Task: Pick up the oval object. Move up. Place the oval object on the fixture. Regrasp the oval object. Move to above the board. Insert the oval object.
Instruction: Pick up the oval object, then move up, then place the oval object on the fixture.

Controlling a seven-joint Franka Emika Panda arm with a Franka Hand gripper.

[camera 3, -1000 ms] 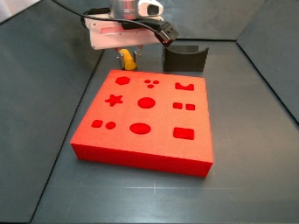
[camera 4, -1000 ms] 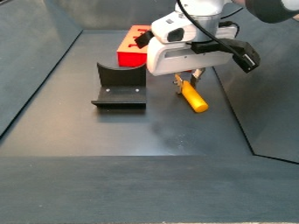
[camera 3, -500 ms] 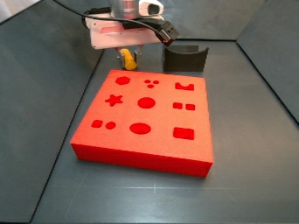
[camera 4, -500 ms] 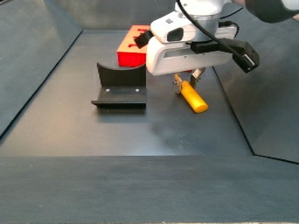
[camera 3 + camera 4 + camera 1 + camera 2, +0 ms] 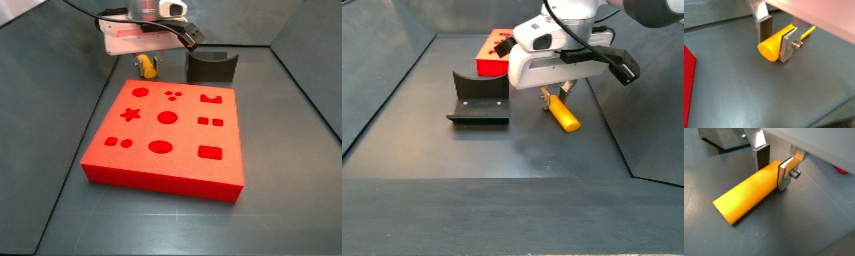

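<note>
Currently I see a dark grey matte floor (image 5: 502, 150) with low slanted walls around it in both side views; a faint scuffed sheen shows near its middle. On it sits the board (image 5: 167, 135), red, flat, with circles, a star, squares and ovals recessed in its top face. Just beyond the board's far edge stands the fixture (image 5: 211, 66), dark, curved notch up; seen from its other side (image 5: 478, 98) it is an L-shaped bracket on a base plate, with the board's red end (image 5: 493, 52) behind it. The arm reaches down steeply, white wrist housing low over the floor, black cable looping off one side. I place the gripper (image 5: 556, 93) beside the fixture, well clear of it, near the board's far corner (image 5: 146, 68). The oval object (image 5: 749, 193) lies flat on the floor, yellow-orange, long axis running out from between the fingers (image 5: 761, 155). In both wrist views the silver plates bracket one end of the peg (image 5: 776, 42), dark pads against its sides, so I log the claw as narrowed onto the oval object, which rests on the floor
</note>
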